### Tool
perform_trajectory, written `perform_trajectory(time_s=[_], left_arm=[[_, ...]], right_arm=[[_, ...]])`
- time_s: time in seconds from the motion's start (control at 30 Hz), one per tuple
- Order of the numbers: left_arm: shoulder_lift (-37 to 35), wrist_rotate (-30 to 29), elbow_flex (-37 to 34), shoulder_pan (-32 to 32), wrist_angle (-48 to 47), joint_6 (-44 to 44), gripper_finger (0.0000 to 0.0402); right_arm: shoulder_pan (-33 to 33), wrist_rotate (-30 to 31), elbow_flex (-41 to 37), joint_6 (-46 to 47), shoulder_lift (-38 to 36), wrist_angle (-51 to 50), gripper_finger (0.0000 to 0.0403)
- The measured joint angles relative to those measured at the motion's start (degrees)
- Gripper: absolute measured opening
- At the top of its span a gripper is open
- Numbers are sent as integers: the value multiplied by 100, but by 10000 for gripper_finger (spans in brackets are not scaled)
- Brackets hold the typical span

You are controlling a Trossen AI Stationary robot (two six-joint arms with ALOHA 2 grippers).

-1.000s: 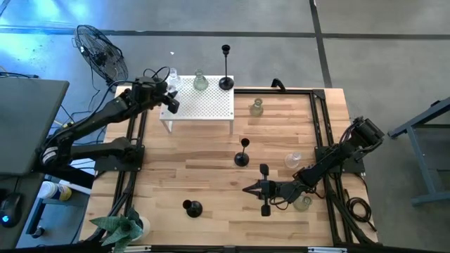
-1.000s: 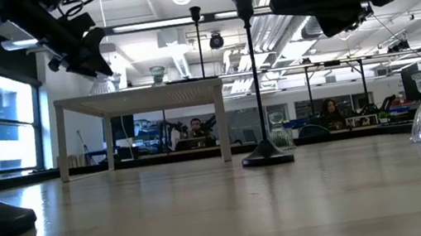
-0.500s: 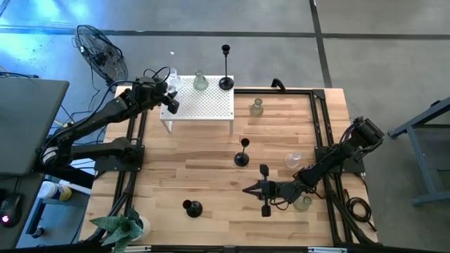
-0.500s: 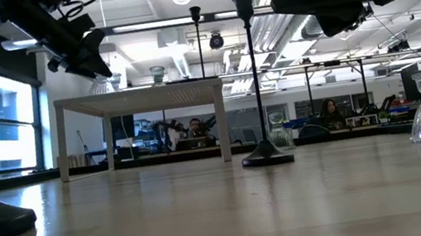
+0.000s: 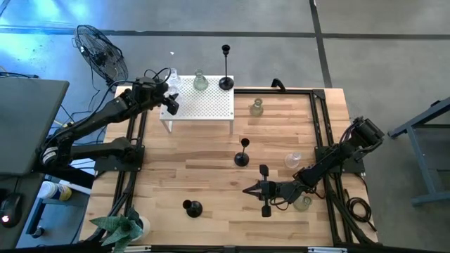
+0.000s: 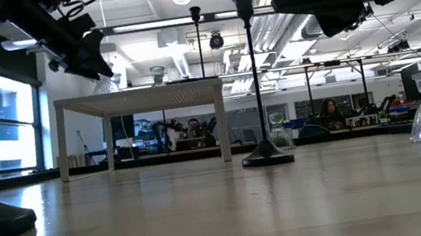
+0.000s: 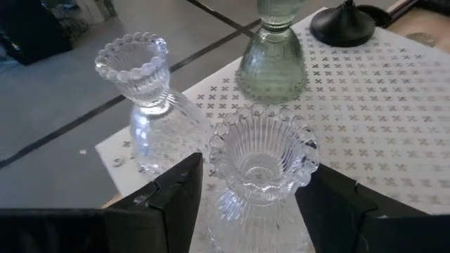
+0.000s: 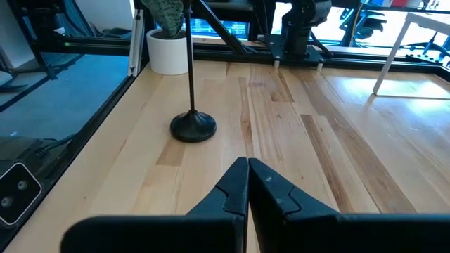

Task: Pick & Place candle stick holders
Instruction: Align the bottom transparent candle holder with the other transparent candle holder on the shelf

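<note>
Left gripper [image 7: 249, 200] is at the left end of the white perforated table [image 5: 207, 105], its dark fingers spread either side of a ribbed clear glass holder [image 7: 260, 165] with beaded rim. A second beaded clear holder [image 7: 151, 105] and a pale-green ribbed one [image 7: 273, 67] stand just beside it. Right gripper [image 8: 247, 184], fingers pressed together and empty, hovers over the wooden tabletop [image 5: 211, 183] near its front edge, facing a black thin-stemmed holder [image 8: 193, 126].

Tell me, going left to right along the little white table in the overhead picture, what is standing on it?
Left gripper around a clear ribbed glass holder at the white table's left corner → another clear glass holder → pale-green glass holder → tall black candlestick holder at its right corner.
</note>
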Motion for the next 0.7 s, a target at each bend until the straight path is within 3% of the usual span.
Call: perform_trajectory(time_s=[0.1,0.7], left_arm=[[0,-235,0,0,0,85,209],[-376,-344,2,-1,23,182,209]], right_arm=[[1,1,0,-4,0,0,1],[1,-28,0,-8,0,1,2]])
